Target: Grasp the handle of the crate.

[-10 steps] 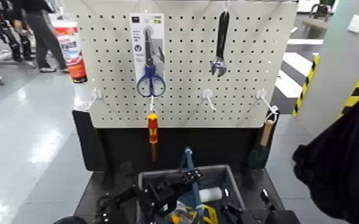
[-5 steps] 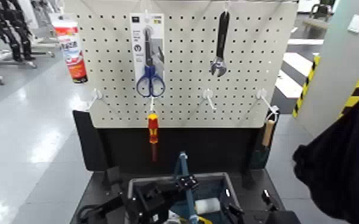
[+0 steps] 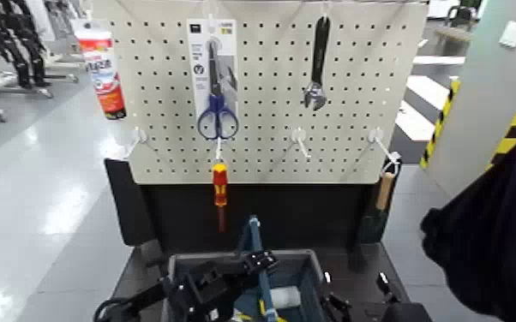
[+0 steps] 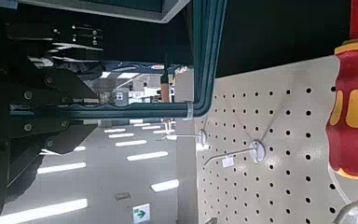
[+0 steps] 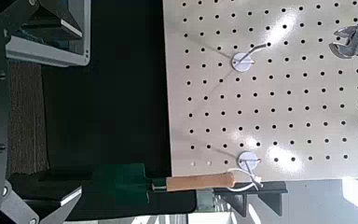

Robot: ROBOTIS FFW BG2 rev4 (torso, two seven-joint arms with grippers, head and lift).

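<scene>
Left gripper (image 3: pixel 265 260): located at the lower centre of the head view, jaws clenched on the handle (image 3: pixel 255 233). The handle stands above the crate (image 3: pixel 306 255), in the bottom centre of the frame, and leans slightly. In the left wrist view, one bar of the handle runs between the jaws, at left centre. A white roll (image 3: pixel 285 297) lies inside the crate. Right gripper (image 3: pixel 362 294): located at the lower right of the head view, jaws spread, apart from the handle.
</scene>
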